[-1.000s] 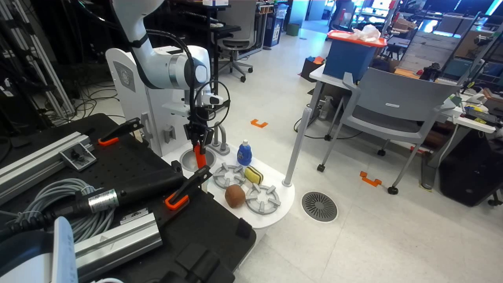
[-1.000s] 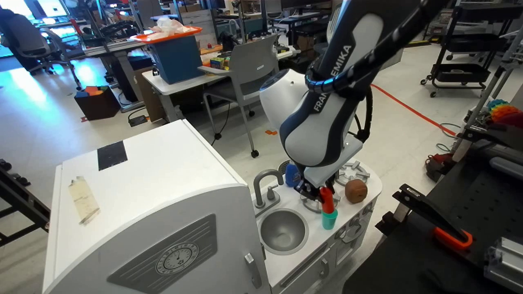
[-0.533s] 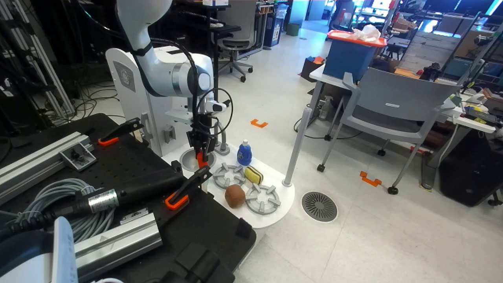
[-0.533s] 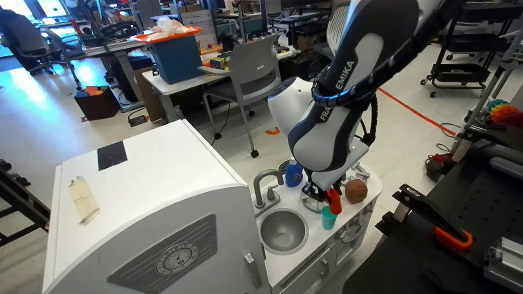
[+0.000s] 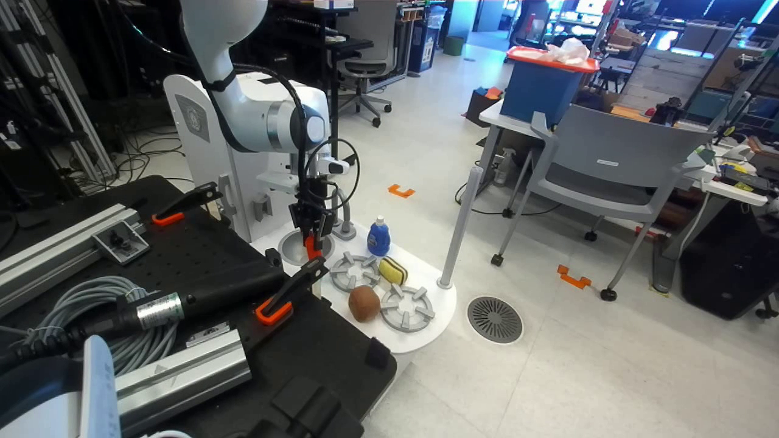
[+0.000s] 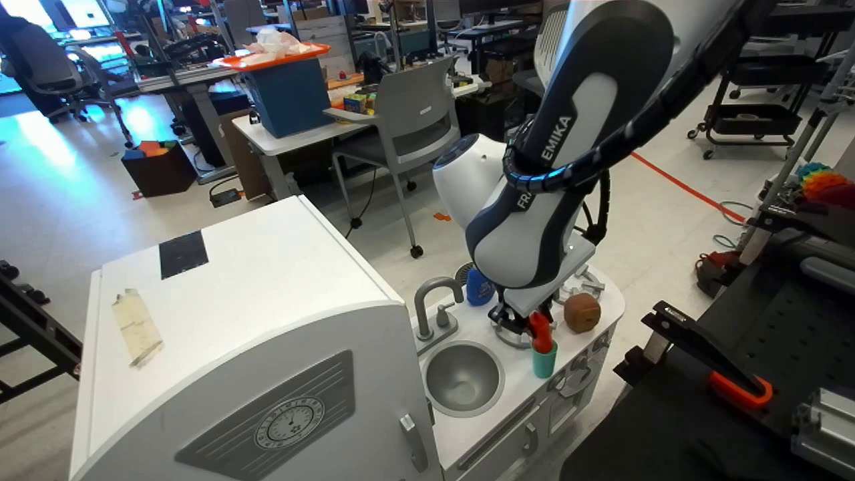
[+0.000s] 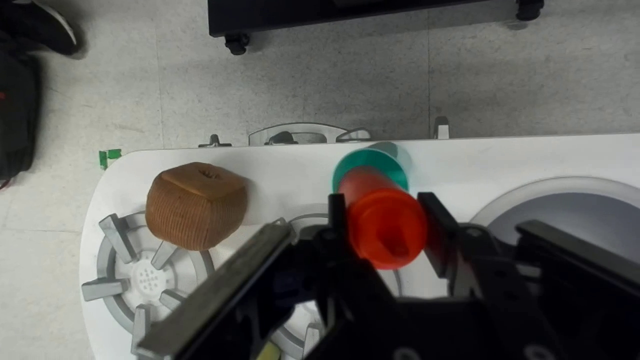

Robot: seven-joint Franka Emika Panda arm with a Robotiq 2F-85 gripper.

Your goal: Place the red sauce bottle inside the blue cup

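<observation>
Clasping smooth red bottle (image 7: 387,230) in gripper (image 7: 384,212), base at mouth of round teal cup (image 6: 544,365).

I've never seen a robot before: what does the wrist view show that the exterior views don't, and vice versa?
Only the wrist view shows small green strips on the floor. Only the exterior views show the boxy, orange-rimmed blue bin and a grey chair with armrests. Both share the slim red plastic bottle held by the black pincer, the chunky brown block and the round grey sink.
</observation>
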